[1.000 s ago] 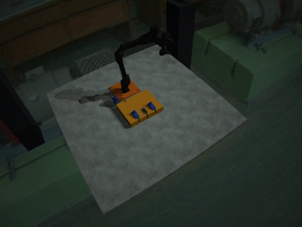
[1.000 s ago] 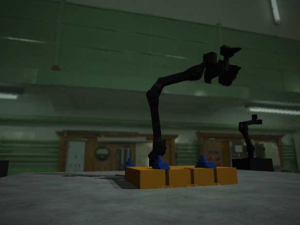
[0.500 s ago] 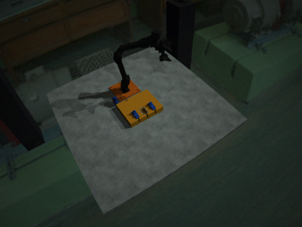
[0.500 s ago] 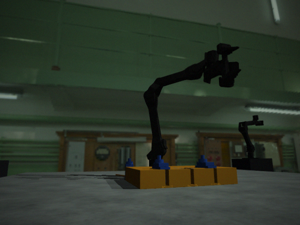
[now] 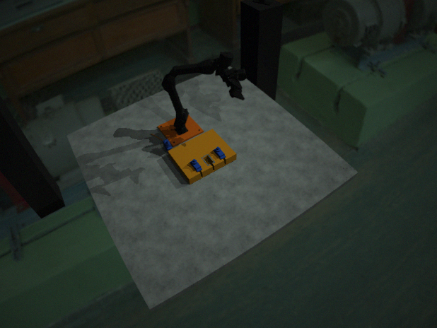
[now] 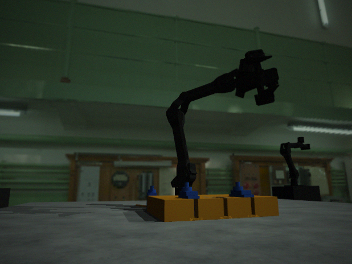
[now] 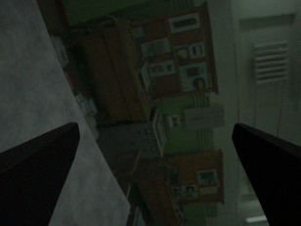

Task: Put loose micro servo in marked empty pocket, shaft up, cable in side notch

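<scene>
The loose blue micro servo (image 5: 167, 144) (image 6: 151, 191) stands on the table beside the back left corner of the yellow deck (image 5: 192, 149) (image 6: 179, 211). Its shaft appears to point up in the exterior view, where the deck hides its lower part. Its thin orange cable (image 5: 156, 136) runs off behind it. The empty pocket (image 5: 208, 160), with a pale outline, lies near the deck's front edge, between two seated blue servos (image 5: 196, 165) (image 5: 219, 153). My gripper (image 5: 237, 78) (image 6: 271, 78) (image 7: 157, 131) is open and empty, raised high above the table, far from the servo and deck.
The arm's orange base plate (image 5: 189, 124) lies right behind the deck, close to the loose servo. The grey table top (image 5: 212, 226) (image 6: 142, 242) extends around the deck. A dark post (image 5: 259, 46) stands beyond the table's back right edge, close behind the gripper in the top view.
</scene>
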Robot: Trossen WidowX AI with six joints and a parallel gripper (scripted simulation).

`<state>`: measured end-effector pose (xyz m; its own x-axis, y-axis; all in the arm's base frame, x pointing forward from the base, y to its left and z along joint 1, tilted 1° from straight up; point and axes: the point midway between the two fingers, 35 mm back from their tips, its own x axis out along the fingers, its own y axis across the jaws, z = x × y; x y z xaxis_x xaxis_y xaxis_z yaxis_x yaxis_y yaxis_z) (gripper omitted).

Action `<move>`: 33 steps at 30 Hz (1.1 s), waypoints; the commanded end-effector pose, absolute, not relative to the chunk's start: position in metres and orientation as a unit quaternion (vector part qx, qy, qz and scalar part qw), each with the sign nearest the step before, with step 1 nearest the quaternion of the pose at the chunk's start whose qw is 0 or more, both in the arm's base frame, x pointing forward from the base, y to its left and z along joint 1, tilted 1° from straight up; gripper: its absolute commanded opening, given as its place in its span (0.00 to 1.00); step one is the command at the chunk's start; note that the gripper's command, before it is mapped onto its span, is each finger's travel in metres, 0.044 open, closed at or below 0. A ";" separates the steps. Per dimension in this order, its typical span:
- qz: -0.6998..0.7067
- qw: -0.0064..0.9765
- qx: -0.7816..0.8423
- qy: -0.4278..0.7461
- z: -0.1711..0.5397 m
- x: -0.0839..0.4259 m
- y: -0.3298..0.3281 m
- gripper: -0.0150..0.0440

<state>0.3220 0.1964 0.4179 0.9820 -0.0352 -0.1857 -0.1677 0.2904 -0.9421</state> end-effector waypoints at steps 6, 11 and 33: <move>0.032 0.821 -0.558 0.116 0.404 0.330 0.172 1.00; 0.022 0.841 -0.523 0.139 0.394 0.336 0.156 1.00; -0.046 0.901 -0.363 0.235 0.349 0.351 0.080 1.00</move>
<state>0.3524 0.0902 0.3550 0.8974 -0.2382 -0.3713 -0.1046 0.7028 -0.7037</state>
